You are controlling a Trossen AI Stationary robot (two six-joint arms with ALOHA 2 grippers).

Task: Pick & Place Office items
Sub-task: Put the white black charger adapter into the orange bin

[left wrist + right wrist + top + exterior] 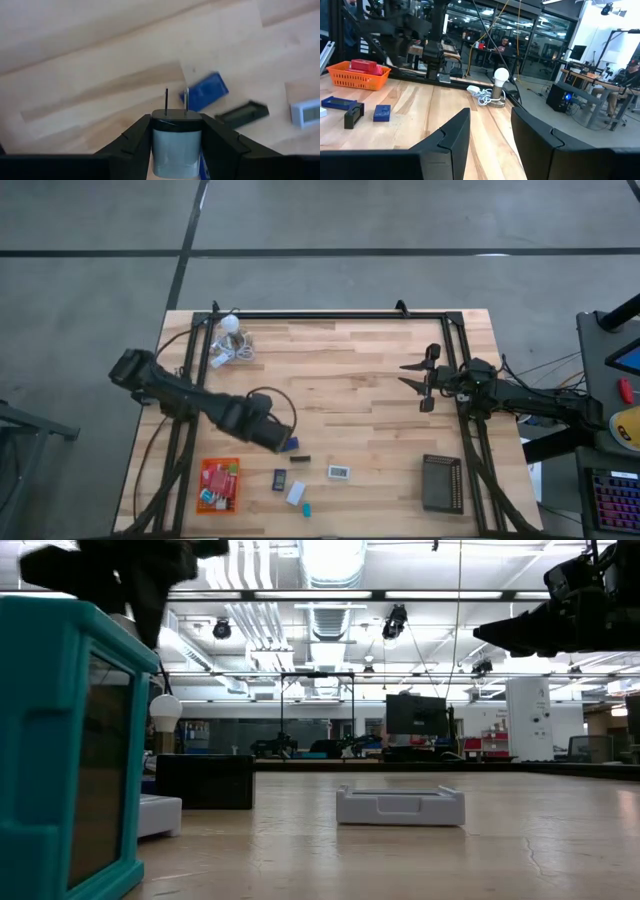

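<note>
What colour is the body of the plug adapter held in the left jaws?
Pale grey-white with a black top; the plug adapter shows best in the left wrist view.

We see our left gripper [176,145] clamped on a white plug adapter [175,142], prongs up, above a blue block [205,91].

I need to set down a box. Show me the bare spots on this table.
Widest free patch: the table's middle, between the bulb and the right hand. Also free: the strip between the white item and the black tray. Crowded: around the orange tray, where the left hand holds a plug.
</note>
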